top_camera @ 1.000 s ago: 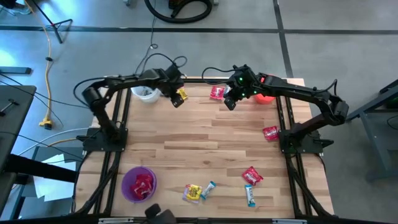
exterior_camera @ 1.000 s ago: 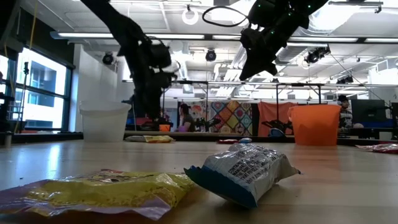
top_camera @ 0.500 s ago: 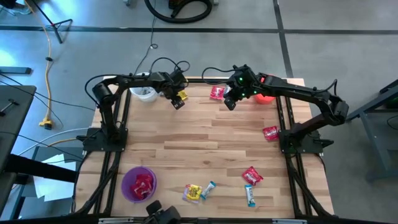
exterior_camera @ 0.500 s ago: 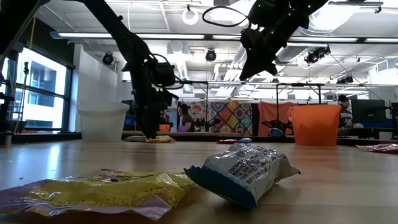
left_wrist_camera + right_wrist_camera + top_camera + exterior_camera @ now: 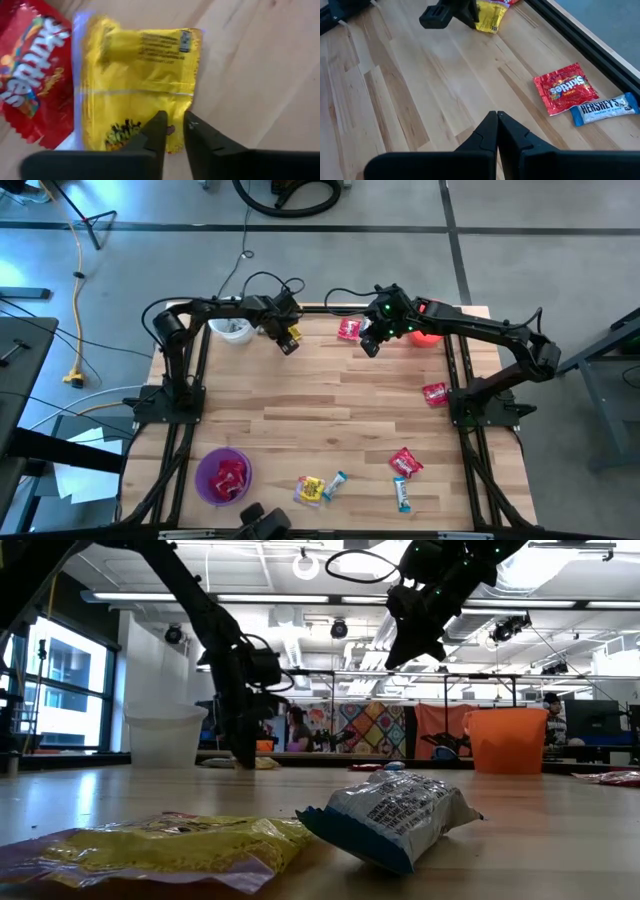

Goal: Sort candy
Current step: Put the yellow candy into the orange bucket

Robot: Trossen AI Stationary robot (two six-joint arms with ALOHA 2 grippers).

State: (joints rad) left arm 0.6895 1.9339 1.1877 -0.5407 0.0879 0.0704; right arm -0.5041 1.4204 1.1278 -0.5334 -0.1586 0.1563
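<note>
Biggest worry: the left tool [image 5: 171, 131], fingers nearly together on the edge of the crinkly yellow candy packet [image 5: 136, 82] at the wooden table's [image 5: 330, 405] far edge, may have only a skimpy pinch that slips on lifting. The red Skittles packet [image 5: 31, 75] beneath could drag along. The right tool [image 5: 497, 119] hovers closed nearby.

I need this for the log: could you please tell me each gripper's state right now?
Left gripper: closing on the yellow candy packet.
Right gripper: shut, empty.

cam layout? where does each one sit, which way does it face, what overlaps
High: overhead, straight down; both arms, whole table.
Low: table height, level across toward the room; both arms drop in from above.
Left wrist: on the left arm, facing the yellow candy; left gripper nearly shut on its edge.
Right wrist: facing the table; right gripper shut.
Shared: high and right wrist also show the yellow candy.
</note>
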